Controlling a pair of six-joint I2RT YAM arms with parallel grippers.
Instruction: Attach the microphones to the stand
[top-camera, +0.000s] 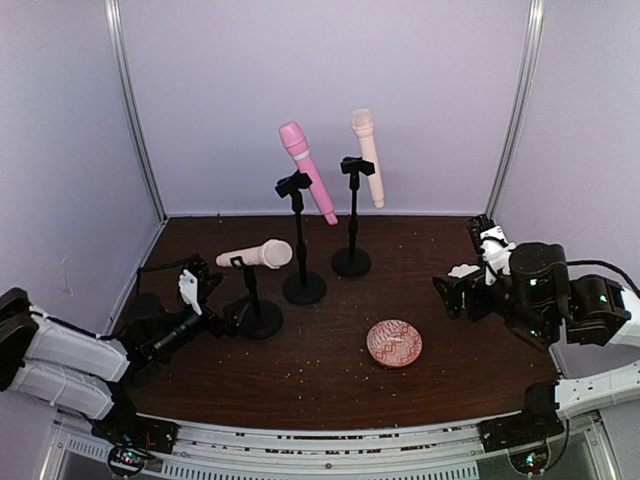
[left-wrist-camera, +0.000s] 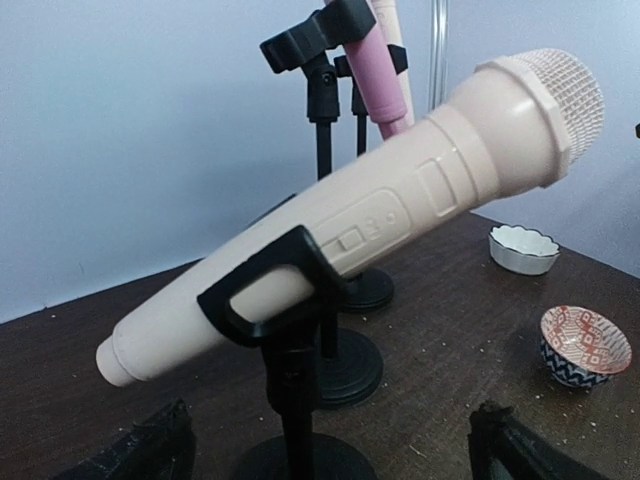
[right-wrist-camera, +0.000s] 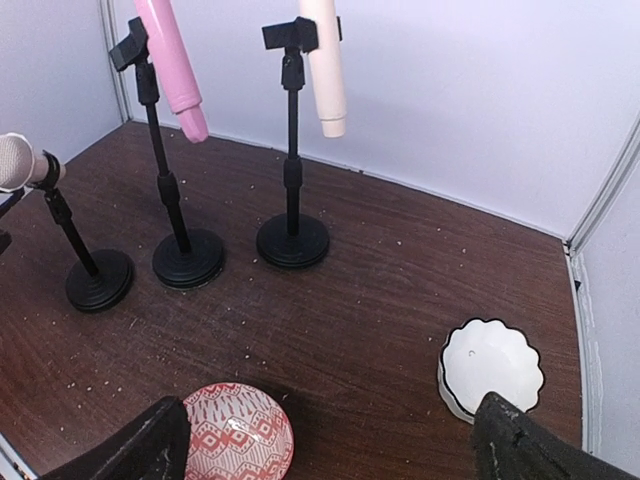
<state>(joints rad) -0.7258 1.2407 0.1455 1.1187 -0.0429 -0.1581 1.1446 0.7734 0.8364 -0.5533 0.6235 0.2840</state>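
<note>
The left gripper (left-wrist-camera: 325, 450) sits low near the left edge of the table. Its two black fingers (left-wrist-camera: 140, 450) are spread wide and hold nothing. Right in front of it, between the fingers and a bit higher, is a cream microphone (left-wrist-camera: 380, 210). It rests in the black clip of the short stand (top-camera: 250, 300).

The microphone lies almost flat. Its round head is tipped up a little and points toward the right edge. Its thin tail points toward the left edge. So its long side runs across the hand, not toward it. The left arm is much nearer to it than the right arm.

Next to it, near the middle of the table, the pink microphone (top-camera: 308, 172) leans in the clip of a taller stand (top-camera: 302, 250). Closer to the back edge, the other cream microphone (top-camera: 367, 155) stands almost straight up in the back stand (top-camera: 352, 230).

The right gripper (right-wrist-camera: 335, 455) waits by the right edge, also spread wide and holding nothing. A red patterned dish (top-camera: 394, 342) and a white dish (right-wrist-camera: 490, 365) sit near it.

The microphones look like smooth, hard plastic, with bumpy mesh heads. The stands are thin black poles on round flat feet. The table is dark wood with little crumbs.

All three microphones are in clips, so I think the job is about done. The left hand should back straight away, low, so it does not bump the stand.
</note>
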